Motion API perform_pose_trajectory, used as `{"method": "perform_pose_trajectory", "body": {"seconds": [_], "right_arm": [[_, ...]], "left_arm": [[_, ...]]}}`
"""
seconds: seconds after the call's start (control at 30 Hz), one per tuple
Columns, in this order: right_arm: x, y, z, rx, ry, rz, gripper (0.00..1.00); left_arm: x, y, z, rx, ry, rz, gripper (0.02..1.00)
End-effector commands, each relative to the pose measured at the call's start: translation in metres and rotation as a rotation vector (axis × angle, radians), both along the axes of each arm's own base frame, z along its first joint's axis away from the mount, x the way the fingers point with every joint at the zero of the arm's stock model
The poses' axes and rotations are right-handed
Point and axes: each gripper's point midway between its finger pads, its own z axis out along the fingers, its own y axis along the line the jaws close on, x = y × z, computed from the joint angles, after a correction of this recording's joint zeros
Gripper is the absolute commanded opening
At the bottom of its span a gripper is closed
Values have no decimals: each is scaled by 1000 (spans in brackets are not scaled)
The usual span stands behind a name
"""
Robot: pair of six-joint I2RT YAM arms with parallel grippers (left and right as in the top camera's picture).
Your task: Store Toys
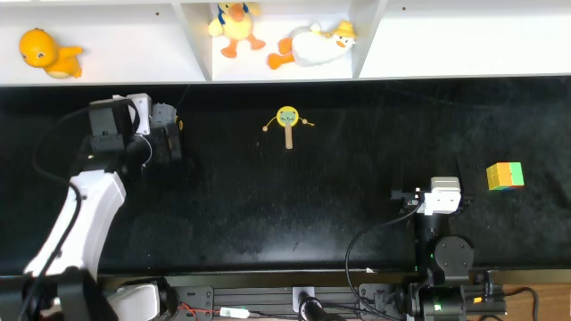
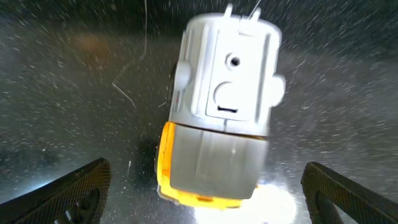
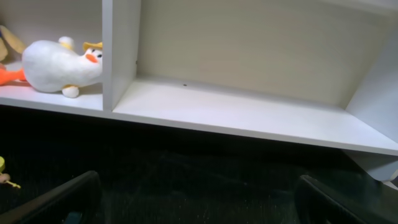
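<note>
A grey and yellow toy vehicle (image 2: pixel 221 106) lies on the black table (image 1: pixel 294 205) at the left. My left gripper (image 2: pixel 208 190) hangs just above it, open, with one finger on each side and neither touching it. From above, the toy (image 1: pixel 166 117) peeks out beside the left gripper (image 1: pixel 168 138). My right gripper (image 3: pixel 202 208) is open with nothing in it, raised over the table at the right (image 1: pixel 443 185), and faces the white shelf (image 3: pixel 249 115). A small yellow rattle drum (image 1: pixel 287 121) lies mid-table, and a coloured cube (image 1: pixel 504 176) sits at the far right.
The white shelf (image 1: pixel 375 69) runs along the table's back edge. Its left bay holds a yellow duck plush (image 1: pixel 49 52). The middle bay holds another yellow duck (image 1: pixel 236 25) and a white goose plush (image 1: pixel 312 46); the goose (image 3: pixel 59 65) is also in the right wrist view.
</note>
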Motion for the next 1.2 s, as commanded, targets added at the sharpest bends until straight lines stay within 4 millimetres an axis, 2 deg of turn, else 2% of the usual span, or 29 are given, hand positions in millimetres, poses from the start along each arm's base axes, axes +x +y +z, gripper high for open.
{"method": "perform_pose_trajectory", "body": {"seconds": [0.03,0.17,0.23,0.3,0.37,0.47,0.57,0.77,1.0,1.1,1.2], "right_arm": [[0,0,-4,12,2,0,993],[0,0,-4,12,2,0,996],[0,0,-4,12,2,0,993],[0,0,-4,12,2,0,996],[0,0,-4,12,2,0,993],[0,0,-4,12,2,0,996],[0,0,-4,12,2,0,993],[0,0,-4,12,2,0,993],[0,0,-4,12,2,0,996],[0,0,-4,12,2,0,996],[0,0,-4,12,2,0,993]], "left_arm": [[4,-7,-14,45,20,-75,998],[5,-10,-18,46,25,-89,985],[4,-10,-18,46,29,-89,923],[4,-10,-18,48,28,-92,796],[4,-10,-18,52,27,-98,720],[4,-10,-18,55,27,-101,658],[5,-10,-17,57,24,-99,557],[6,-10,-13,59,9,-99,478],[-7,-6,15,86,-26,-84,483],[-16,-4,34,103,-53,-77,476],[-17,-7,57,93,-130,-85,472]]}}
